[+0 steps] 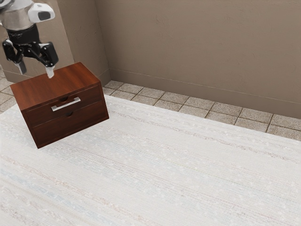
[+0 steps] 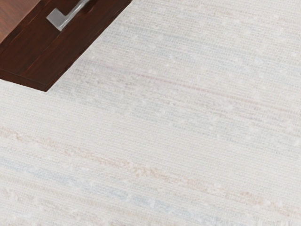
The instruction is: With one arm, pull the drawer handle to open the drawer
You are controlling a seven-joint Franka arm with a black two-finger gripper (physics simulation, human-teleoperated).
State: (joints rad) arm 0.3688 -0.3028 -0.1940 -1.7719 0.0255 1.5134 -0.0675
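We saw one dark wooden cabinet [image 1: 59,103] standing on the pale woven desk [image 1: 164,165], toward the exterior view's left. Its front showed two drawers, one above the other. The upper drawer [image 1: 42,113] carried a single silver bar handle [image 1: 66,104], and the lower drawer [image 1: 70,123] sat beneath it. Both fronts lay flush with the cabinet body. Our one hand [image 1: 35,69] hung above the rear of the cabinet top with its two fingers spread apart and nothing between them. One pale fingertip [image 1: 50,72] was just over the top's back edge, though we could not tell whether it touched. In the wrist view, one corner of the cabinet [image 2: 42,56] and one end of the handle [image 2: 66,14] appeared beside the bare desk [image 2: 188,141]. Beyond the desk ran a strip of tiled floor [image 1: 211,106] and a plain brown wall [image 1: 197,42].
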